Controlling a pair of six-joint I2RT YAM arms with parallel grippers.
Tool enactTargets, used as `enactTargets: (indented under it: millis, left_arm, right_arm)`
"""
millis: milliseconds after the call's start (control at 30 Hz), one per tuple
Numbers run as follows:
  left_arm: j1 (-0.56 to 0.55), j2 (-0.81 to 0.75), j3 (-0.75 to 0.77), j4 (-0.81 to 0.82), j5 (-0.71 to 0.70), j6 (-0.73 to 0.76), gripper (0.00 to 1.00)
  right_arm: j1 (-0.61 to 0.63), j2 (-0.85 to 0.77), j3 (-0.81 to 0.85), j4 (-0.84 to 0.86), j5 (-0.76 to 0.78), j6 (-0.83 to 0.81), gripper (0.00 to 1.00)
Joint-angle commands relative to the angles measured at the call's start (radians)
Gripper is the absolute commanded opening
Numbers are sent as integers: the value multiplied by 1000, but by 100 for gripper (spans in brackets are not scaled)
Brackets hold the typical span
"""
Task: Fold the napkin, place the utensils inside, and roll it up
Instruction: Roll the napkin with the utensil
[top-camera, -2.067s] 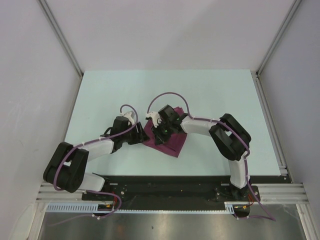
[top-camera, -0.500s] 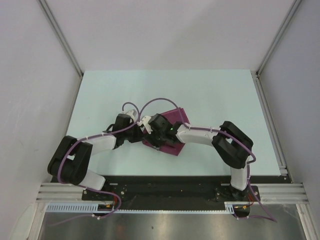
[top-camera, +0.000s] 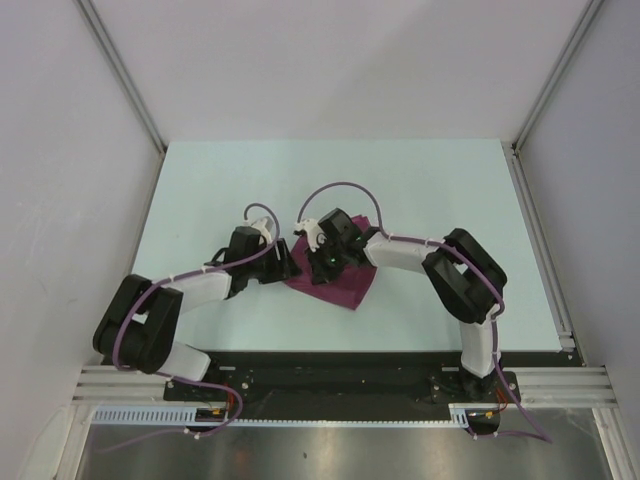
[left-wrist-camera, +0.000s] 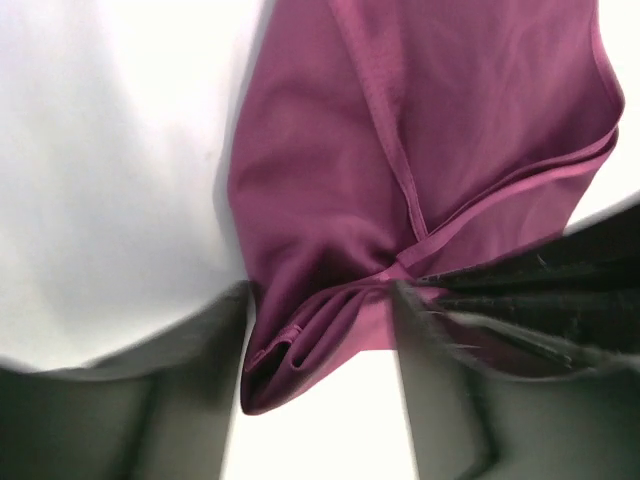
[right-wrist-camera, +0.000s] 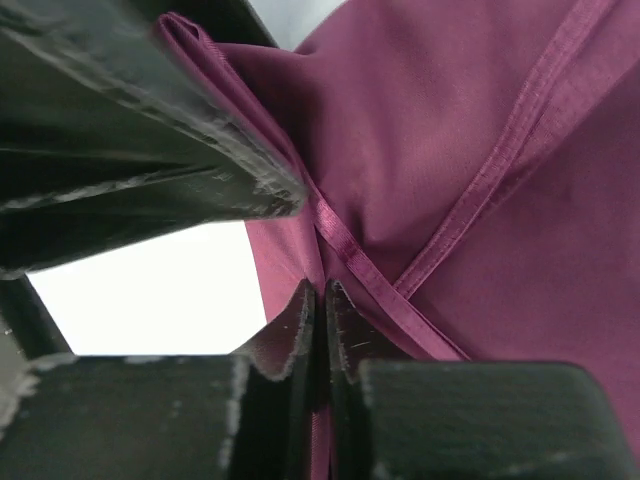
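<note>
Two grippers on one napkin (top-camera: 345, 285), which lies mid-table (top-camera: 200, 190) between my arms, folded into a small bunched wedge. Right gripper (right-wrist-camera: 320, 300): jaws nearly together, pinching the cloth's hemmed edge. Left gripper (left-wrist-camera: 320, 335): jaws apart, folded corner sitting in the gap. Neither finger seems to press it, so it grips nothing. Spoon: not visible in any view, maybe under the cloth, can't tell.

Step in hand, my guess: right anchors the fold while left regrips the corner. To do it well:
- Hold the right pinch firm on the hem so the layers don't slip.
- Stay low to the table, no lifting.
- Bring the left over the corner deep enough to catch every layer, then close it before the right lets go.

The cloth looks thin and slick, so a shallow pinch will likely slide off. My fingers are close together, so I must avoid a clash.
</note>
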Motion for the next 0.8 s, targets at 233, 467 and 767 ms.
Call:
enactTargets:
  millis: [233,467,767]
  left_arm:
    - [9,-194,-87,79,-82,5,86]
    - [9,-204,-150,131,-65,1,83]
    - [11,-139,-161,251,-45,3,66]
  right_arm:
    - [-115,116,-17,-5,-318,62,0]
    - [-158,165,-17,3,-387,74,0]
    - [-179,203,-27,12,-419,71,0]
